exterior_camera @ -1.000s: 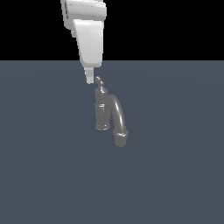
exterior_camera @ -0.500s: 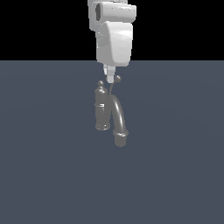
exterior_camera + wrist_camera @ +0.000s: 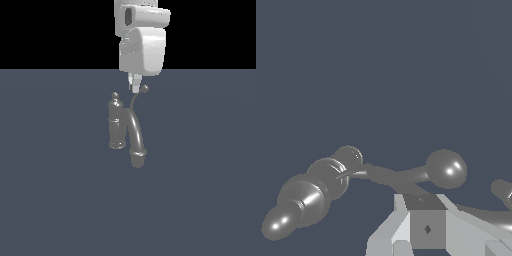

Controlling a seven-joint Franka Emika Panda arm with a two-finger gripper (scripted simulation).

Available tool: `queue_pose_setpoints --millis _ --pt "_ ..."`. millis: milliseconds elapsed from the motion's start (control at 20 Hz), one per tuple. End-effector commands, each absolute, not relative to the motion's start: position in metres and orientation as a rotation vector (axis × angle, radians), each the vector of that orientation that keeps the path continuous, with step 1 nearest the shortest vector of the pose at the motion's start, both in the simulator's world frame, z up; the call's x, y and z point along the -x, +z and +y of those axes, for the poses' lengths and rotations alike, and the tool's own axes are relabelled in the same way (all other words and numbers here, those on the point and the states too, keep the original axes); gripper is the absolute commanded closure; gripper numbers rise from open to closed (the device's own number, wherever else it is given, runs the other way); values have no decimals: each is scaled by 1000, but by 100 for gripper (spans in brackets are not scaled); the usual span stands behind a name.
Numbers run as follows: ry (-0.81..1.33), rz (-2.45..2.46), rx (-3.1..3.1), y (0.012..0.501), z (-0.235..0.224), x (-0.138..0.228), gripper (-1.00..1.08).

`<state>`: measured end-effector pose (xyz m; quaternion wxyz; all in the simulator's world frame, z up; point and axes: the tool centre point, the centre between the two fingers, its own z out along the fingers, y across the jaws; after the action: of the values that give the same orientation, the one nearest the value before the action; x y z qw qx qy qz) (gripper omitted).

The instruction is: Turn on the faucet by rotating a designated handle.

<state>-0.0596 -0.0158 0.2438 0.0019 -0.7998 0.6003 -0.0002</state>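
The grey faucet (image 3: 116, 127) stands upright on the dark floor, its knob top (image 3: 115, 95) above the post and its thick arched spout (image 3: 136, 140) curving down toward the camera. The thin curved handle (image 3: 135, 102) rises from the post to a small ball tip (image 3: 145, 89). My gripper (image 3: 134, 88) hangs straight down from the white arm, fingers together, its tip against the handle just beside the ball. The wrist view shows the post (image 3: 308, 192), the handle (image 3: 391, 176) with its ball (image 3: 446, 169), and my gripper (image 3: 422, 200) touching the wire, holding nothing.
A flat dark grey floor (image 3: 200, 200) spreads around the faucet, with a black background above it. The white arm (image 3: 142, 45) comes down from the top of the exterior view.
My arm has moved toward the exterior view's right. The handle's ball tip has swung the same way, from above the post to the right of it.
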Motion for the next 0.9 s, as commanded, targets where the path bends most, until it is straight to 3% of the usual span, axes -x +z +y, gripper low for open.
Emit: queue_pose_setpoints --millis 0,850 --pt "-2 1897 2500 244 -25 53 108" --pt "-1 1918 2486 243 -60 7 108"
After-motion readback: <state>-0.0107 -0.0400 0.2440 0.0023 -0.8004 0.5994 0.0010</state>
